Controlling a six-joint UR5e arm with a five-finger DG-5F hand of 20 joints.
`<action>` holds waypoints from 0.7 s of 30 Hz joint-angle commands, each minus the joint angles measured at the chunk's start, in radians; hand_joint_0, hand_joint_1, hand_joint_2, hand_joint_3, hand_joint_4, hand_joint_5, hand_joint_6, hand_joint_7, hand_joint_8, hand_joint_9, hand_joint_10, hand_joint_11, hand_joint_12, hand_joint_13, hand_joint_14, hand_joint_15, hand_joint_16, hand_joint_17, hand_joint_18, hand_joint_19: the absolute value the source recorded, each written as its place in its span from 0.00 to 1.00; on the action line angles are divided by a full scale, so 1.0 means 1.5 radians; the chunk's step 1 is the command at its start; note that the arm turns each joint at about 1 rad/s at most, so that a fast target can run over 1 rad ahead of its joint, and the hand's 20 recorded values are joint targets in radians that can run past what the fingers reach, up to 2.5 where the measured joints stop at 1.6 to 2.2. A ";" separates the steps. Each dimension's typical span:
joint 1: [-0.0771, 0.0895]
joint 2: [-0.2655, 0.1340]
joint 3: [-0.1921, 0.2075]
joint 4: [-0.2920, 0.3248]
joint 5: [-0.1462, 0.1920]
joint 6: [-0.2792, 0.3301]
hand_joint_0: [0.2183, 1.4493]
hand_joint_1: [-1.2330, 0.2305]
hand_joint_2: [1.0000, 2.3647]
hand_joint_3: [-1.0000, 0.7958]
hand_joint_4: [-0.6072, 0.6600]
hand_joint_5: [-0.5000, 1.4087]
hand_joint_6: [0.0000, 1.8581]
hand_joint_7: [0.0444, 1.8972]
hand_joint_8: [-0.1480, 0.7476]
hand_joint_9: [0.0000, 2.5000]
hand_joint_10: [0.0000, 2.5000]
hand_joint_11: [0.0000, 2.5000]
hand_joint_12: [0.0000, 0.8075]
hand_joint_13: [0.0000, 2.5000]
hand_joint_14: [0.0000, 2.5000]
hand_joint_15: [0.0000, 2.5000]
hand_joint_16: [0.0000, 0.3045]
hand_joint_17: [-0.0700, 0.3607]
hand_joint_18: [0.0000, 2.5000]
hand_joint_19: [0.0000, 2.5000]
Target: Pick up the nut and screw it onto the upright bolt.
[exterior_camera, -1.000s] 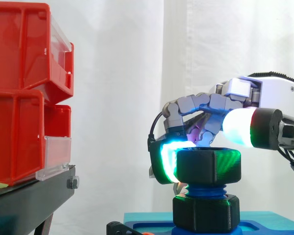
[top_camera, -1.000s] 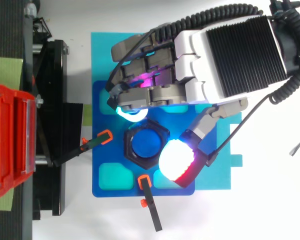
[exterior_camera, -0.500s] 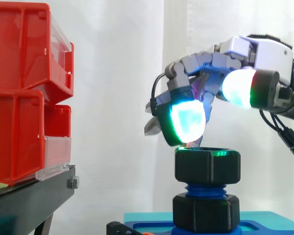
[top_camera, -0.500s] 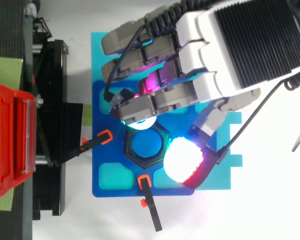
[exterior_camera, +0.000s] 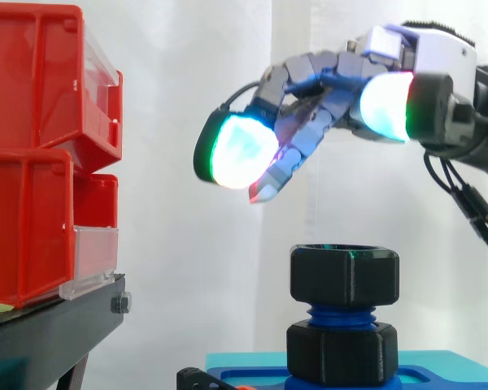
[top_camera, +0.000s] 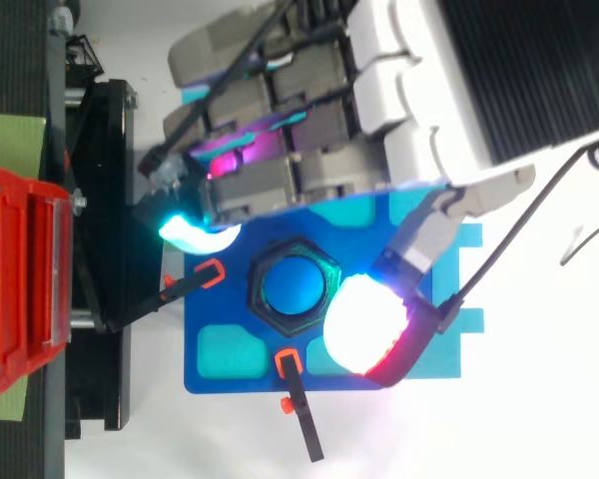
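Overhead, hand [exterior_camera: 325, 81] hovers slack; hexagonal black nut [exterior_camera: 344, 276] caps ribbed blue bolt [exterior_camera: 342, 316]

You've got a white table [top_camera: 539, 419], teal mat [top_camera: 467, 269] flat on it, blue plate [top_camera: 220, 374] on the mat, black stand [top_camera: 100, 379] just beside the mat

The nut [exterior_camera: 344, 276] sits atop the bolt [exterior_camera: 342, 315], below the hand [exterior_camera: 321, 97], bins [exterior_camera: 32, 162] standing leftward.
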 commanded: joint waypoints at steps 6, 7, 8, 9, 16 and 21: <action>0.026 0.000 -0.063 0.129 0.033 0.019 0.21 0.73 0.00 0.28 0.60 0.21 0.27 0.29 0.34 0.32 0.00 0.00 0.24 0.20 0.00 0.00 0.08 0.29 0.09 0.00; 0.028 0.000 -0.063 0.127 0.035 0.020 0.21 0.74 0.00 0.28 0.60 0.21 0.27 0.29 0.34 0.32 0.00 0.00 0.25 0.20 0.00 0.00 0.08 0.29 0.09 0.00; 0.030 0.000 -0.063 0.125 0.036 0.020 0.21 0.74 0.00 0.28 0.60 0.21 0.27 0.29 0.34 0.31 0.00 0.00 0.25 0.19 0.00 0.00 0.08 0.30 0.08 0.00; 0.031 0.000 -0.063 0.121 0.036 0.020 0.21 0.74 0.00 0.28 0.60 0.21 0.27 0.29 0.34 0.30 0.00 0.00 0.26 0.19 0.00 0.00 0.08 0.29 0.07 0.00; 0.037 0.000 -0.063 0.085 0.046 0.019 0.21 0.75 0.00 0.28 0.61 0.21 0.27 0.29 0.36 0.28 0.00 0.00 0.27 0.18 0.00 0.00 0.09 0.30 0.06 0.00; 0.038 0.000 -0.066 0.062 0.047 0.012 0.21 0.75 0.00 0.28 0.61 0.21 0.27 0.30 0.36 0.28 0.00 0.00 0.27 0.18 0.00 0.00 0.08 0.30 0.06 0.00</action>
